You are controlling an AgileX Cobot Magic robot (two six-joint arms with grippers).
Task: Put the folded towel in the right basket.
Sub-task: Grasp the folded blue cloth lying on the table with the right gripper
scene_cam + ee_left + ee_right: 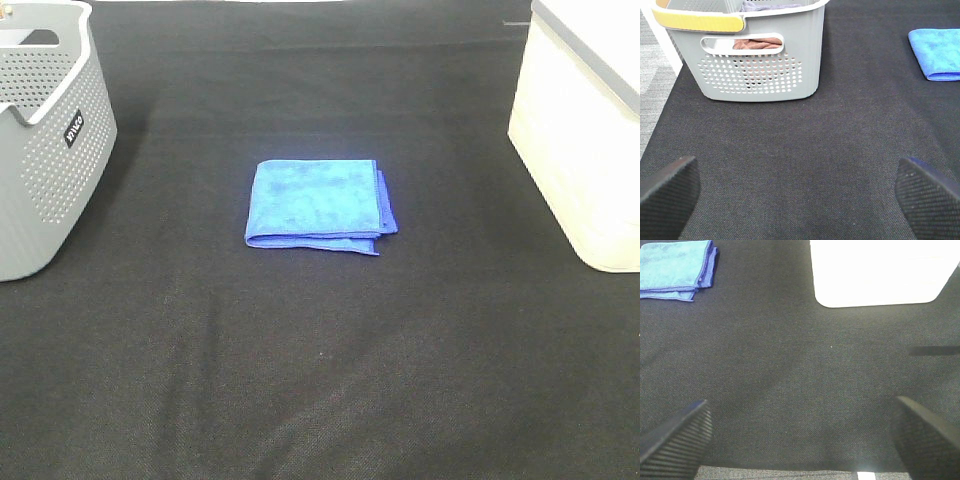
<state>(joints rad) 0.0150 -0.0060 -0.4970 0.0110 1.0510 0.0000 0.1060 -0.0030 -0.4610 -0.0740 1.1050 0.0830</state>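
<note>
The folded towel point(318, 205) is blue. It lies flat in the middle of the black bench point(320, 400), and nothing touches it. The right basket point(585, 140) is the pale one. It stands well apart from the towel, at about 2 o'clock from it in the high view. A grey basket point(45, 150) stands at about 10 o'clock from the towel, with some brown cloth point(757, 44) inside.

The left end effector point(797, 200) has its two fingers wide apart, with only bare bench between them. The right end effector point(800, 440) is the same, fingers wide apart and holding nothing. Both are well away from the towel, and neither shows in the high view.

I think the towel is soft and light. It will likely bend and droop when lifted. It can't break, and it looks fuzzy, so it should not slip much. The worry is that it may come unfolded. Its loose layers show at the 3 o'clock and 6 o'clock edges. A good place to pinch looks like the 3 o'clock edge, on the side of the right basket. The fingers should go deep enough to catch all the layers together.
</note>
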